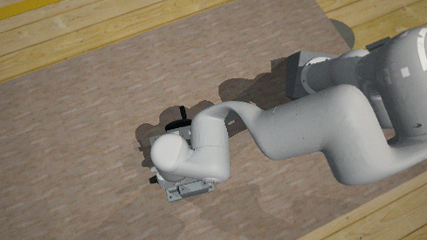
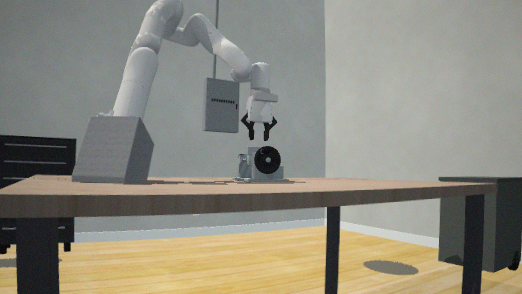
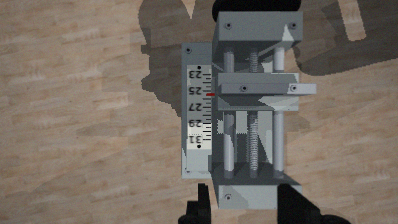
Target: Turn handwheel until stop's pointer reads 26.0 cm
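Note:
A small grey slide fixture sits on the wooden table, also seen in the exterior view. Its black handwheel faces the camera; in the wrist view only its edge shows at the top. The stop carriage rides on two rods and a screw. Its red pointer lies on the scale just past the 25 mark. My gripper hangs open and empty above the fixture, clear of the handwheel. Its fingertips show at the bottom of the wrist view.
The arm's grey base block stands on the table at the left. A grey wall cabinet hangs behind the gripper. A dark drawer unit and a grey bin stand on the floor beside the table.

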`<state>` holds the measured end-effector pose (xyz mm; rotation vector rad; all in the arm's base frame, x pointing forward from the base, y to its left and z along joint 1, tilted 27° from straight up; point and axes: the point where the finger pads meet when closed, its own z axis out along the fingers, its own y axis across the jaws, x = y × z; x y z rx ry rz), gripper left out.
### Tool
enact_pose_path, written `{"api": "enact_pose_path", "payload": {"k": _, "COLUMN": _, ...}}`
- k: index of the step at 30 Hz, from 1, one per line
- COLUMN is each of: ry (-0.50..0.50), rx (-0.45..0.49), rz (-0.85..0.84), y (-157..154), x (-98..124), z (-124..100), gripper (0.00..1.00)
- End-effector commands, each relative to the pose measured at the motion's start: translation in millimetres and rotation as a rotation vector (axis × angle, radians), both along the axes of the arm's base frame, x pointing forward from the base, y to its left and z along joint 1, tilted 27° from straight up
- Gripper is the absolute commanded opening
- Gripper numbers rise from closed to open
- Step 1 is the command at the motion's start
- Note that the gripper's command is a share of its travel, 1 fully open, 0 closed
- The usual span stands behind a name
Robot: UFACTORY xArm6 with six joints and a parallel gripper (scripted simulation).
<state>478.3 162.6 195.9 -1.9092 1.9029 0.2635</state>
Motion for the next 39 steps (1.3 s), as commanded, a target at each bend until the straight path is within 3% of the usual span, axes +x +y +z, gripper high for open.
{"api": "enact_pose_path", "payload": {"k": 1, "ry": -0.004, "rx": 0.001, "rz": -0.001, "y": 0, "x": 1, "z": 2, "gripper": 0.57}}
{"api": "enact_pose_path", "payload": {"k": 8, "ry": -0.004, "rx": 0.001, "rz": -0.001, "y": -9, "x": -1, "z": -3, "gripper": 0.57}}
{"api": "enact_pose_path", "payload": {"k": 14, "ry": -0.004, "rx": 0.001, "rz": -0.001, "y": -60, "x": -12, "z": -29, "gripper": 0.57}}
{"api": "enact_pose_path", "payload": {"k": 16, "ry": -0.004, "rx": 0.001, "rz": -0.001, "y": -60, "x": -12, "z": -29, "gripper": 0.57}}
{"api": "enact_pose_path", "payload": {"k": 19, "ry": -0.004, "rx": 0.001, "rz": -0.001, "y": -98, "x": -20, "z": -49, "gripper": 0.57}}
{"api": "enact_pose_path", "payload": {"k": 31, "ry": -0.004, "rx": 0.001, "rz": -0.001, "y": -185, "x": -38, "z": -94, "gripper": 0.57}}
{"api": "enact_pose_path", "payload": {"k": 39, "ry": -0.004, "rx": 0.001, "rz": -0.001, "y": -200, "x": -41, "z": -102, "gripper": 0.57}}
